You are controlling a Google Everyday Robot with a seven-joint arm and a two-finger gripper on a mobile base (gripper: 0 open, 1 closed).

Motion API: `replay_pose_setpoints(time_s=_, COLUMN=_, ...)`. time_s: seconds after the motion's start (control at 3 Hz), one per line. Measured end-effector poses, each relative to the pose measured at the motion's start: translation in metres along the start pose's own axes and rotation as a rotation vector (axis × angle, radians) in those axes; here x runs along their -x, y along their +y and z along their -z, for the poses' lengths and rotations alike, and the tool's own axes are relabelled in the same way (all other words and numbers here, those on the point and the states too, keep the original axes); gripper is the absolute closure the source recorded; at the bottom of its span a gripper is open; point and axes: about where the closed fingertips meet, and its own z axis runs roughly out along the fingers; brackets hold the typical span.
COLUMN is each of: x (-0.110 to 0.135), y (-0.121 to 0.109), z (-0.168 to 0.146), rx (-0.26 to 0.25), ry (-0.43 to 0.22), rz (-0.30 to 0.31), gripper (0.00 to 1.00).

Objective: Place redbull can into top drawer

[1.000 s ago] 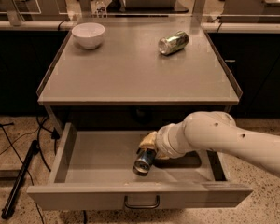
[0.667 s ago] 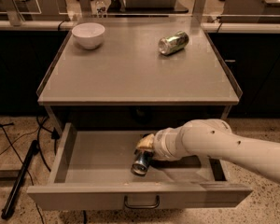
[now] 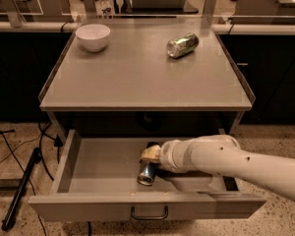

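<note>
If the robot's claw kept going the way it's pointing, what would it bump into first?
Probably the redbull can, lying right at the claw inside the open top drawer. Past it comes the drawer's side wall, though depth is hard to judge.

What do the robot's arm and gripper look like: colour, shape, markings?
The arm is thick, smooth and white, a rounded tube with a few small dark dots. No cables show. The gripper, inside the top drawer at the redbull can, is pale tan.
</note>
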Motion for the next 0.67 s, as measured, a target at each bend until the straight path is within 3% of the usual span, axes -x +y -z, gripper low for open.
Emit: replay_pose_setpoints(time_s=0.67, x=-0.0005, y=0.0011, z=-0.0051, rx=0.018, ry=0.007, rz=0.021, gripper=0.51)
